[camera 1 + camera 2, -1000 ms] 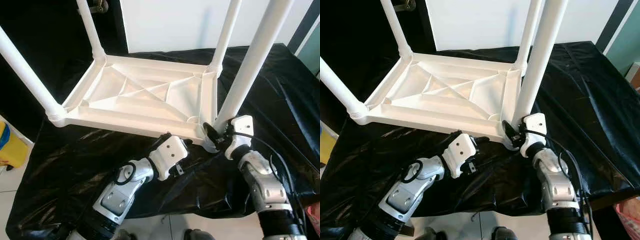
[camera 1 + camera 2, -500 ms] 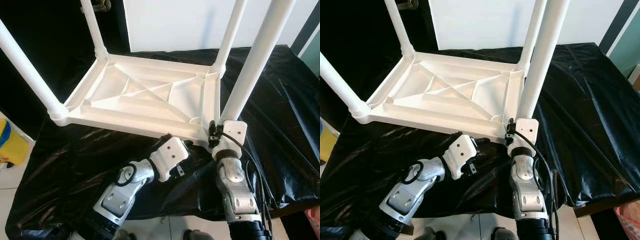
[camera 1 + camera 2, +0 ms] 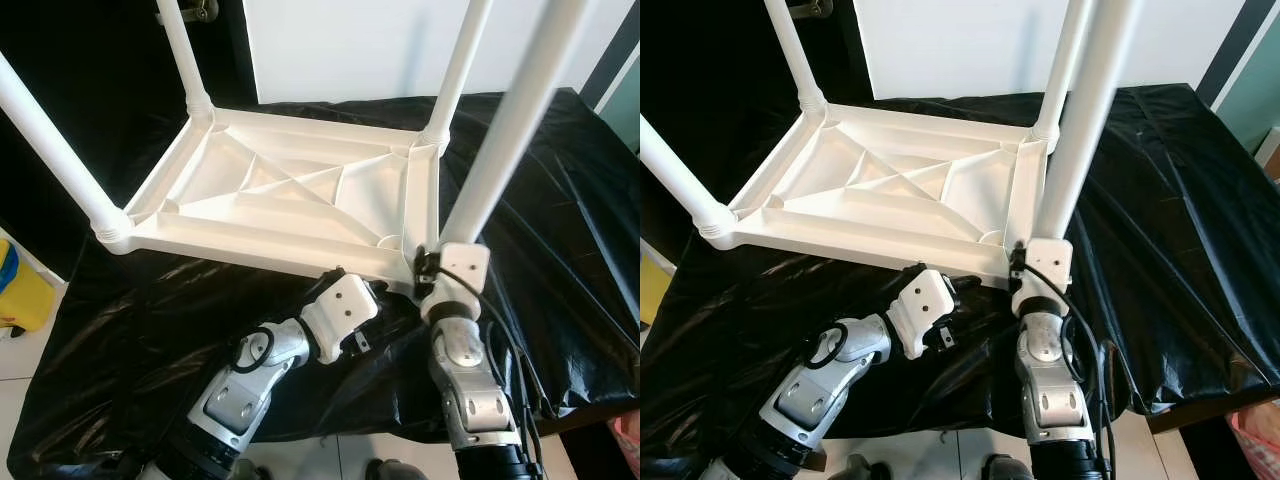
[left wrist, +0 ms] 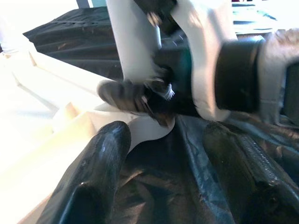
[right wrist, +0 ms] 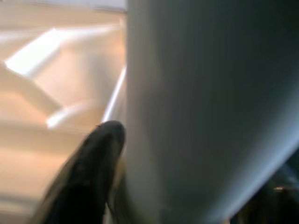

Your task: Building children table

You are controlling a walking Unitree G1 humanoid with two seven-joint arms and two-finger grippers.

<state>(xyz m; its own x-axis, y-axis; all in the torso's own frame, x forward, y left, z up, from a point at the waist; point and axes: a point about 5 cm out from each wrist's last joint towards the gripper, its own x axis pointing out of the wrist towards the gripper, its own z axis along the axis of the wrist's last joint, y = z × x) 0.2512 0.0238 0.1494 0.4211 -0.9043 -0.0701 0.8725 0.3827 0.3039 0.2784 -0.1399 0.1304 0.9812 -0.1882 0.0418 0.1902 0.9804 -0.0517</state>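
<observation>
Since a second ago our right pincer (image 3: 428, 268) has swung in squarely under the near table leg (image 3: 500, 140), its fingers clasping the base by the corner socket. Our left pincer (image 4: 163, 154) hovers parted just beside it, holding nothing. We judge the upturned children's table (image 3: 290, 195) on the black-draped desk (image 3: 560, 200) light, rigid and slick, best gripped low on the leg. Our left wrist view reveals the right pincer's clasp.

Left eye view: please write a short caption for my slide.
Right tool grips the near leg of the upturned white table; left tool rests beside it.
</observation>
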